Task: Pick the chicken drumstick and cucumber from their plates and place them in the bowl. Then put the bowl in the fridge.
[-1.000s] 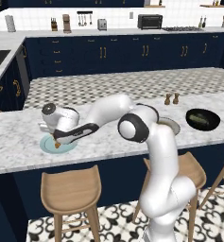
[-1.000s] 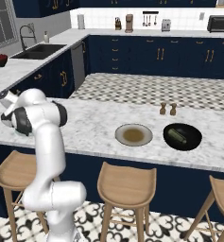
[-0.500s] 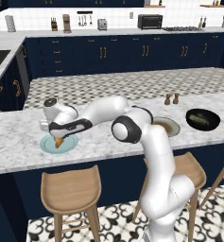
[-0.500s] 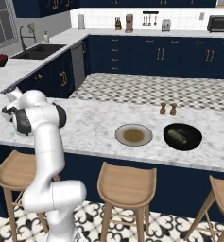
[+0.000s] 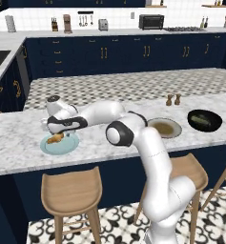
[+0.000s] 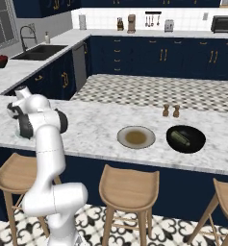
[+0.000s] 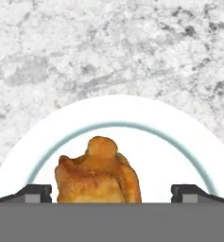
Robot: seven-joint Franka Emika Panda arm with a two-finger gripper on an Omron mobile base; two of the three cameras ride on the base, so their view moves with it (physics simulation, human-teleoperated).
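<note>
Jaws stood wide apart, holding nothing, as your gripper [image 7: 111, 191] hung low over the drumstick [image 7: 98, 171]. It lay between the fingertips [image 7: 37, 193] on the blue plate [image 5: 60, 144]. Cucumber [image 6: 181, 138] sat in the bowl [image 6: 198, 142].

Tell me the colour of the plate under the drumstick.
Pale light blue plate with a darker ring, clearest in the hand view.

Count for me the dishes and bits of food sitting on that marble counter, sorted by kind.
Plates: 2, a pale blue plate and a beige plate
Bowls: 1, the black bowl
Food: 2, a chicken drumstick on the blue plate and a cucumber in the bowl
Shakers: 2, small brown shakers
Total: 7
</note>
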